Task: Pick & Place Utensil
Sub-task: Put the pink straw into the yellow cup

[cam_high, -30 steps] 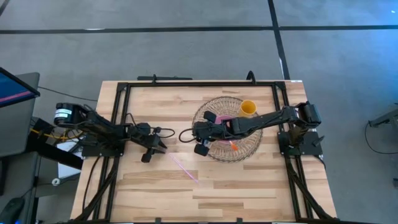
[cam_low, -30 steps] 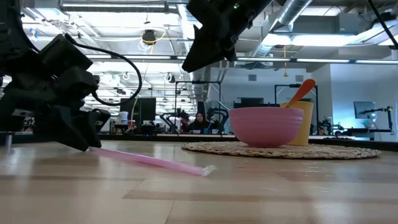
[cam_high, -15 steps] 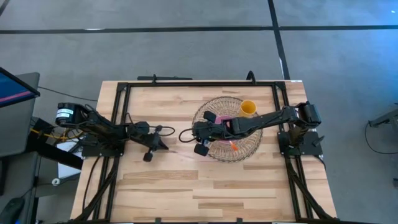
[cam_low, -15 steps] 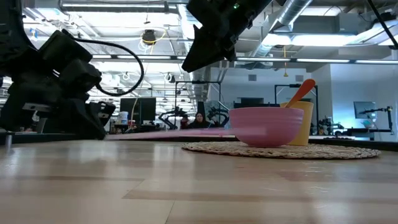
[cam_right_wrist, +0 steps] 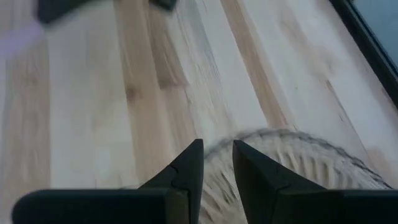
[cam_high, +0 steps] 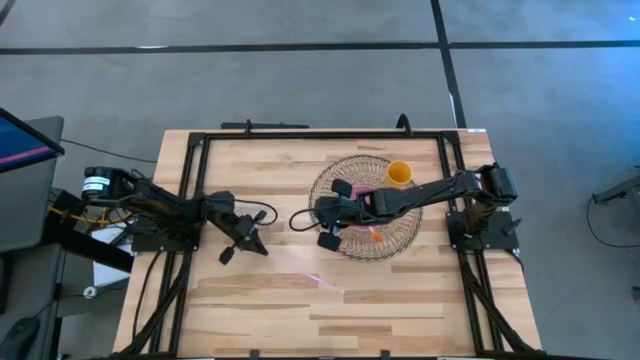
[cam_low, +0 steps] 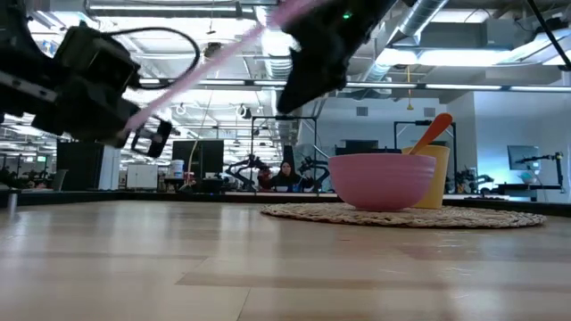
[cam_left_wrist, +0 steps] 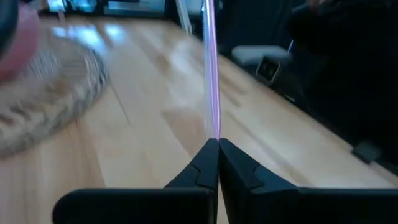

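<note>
A thin pink straw [cam_low: 214, 58] slants up over the table's left half, with my left gripper [cam_left_wrist: 217, 142] shut on its lower end; in the high view it shows as a faint pink streak [cam_high: 322, 281]. My right gripper [cam_right_wrist: 216, 149] hovers open over the left rim of the round woven mat [cam_high: 392, 240], nothing between its fingers. A pink bowl [cam_low: 382, 181] stands on the mat. Behind it is a yellow cup [cam_high: 399, 174], and an orange utensil [cam_low: 433, 129] leans in the bowl. My left gripper pinches the straw's lower end [cam_left_wrist: 214, 132] between its two fingertips. The fingers come roughly level from the table's left side. The straw rises from them at a slant, its free end [cam_low: 299, 7] high in the air, all of it clear of the table.
A black frame [cam_high: 300, 133] borders the wooden table top. The mat with bowl and cup fills the right middle, partly under my right arm [cam_high: 420, 195]. Bare wood lies along the near edge [cam_high: 330, 320]. People sit in the room far behind [cam_low: 287, 171].
My left gripper has shut on the straw, which lay flat on the table, and has risen while tipping its fingers upward. The straw's free end swung up from the table through level to a steep upward slant. It is now wholly lifted clear.
</note>
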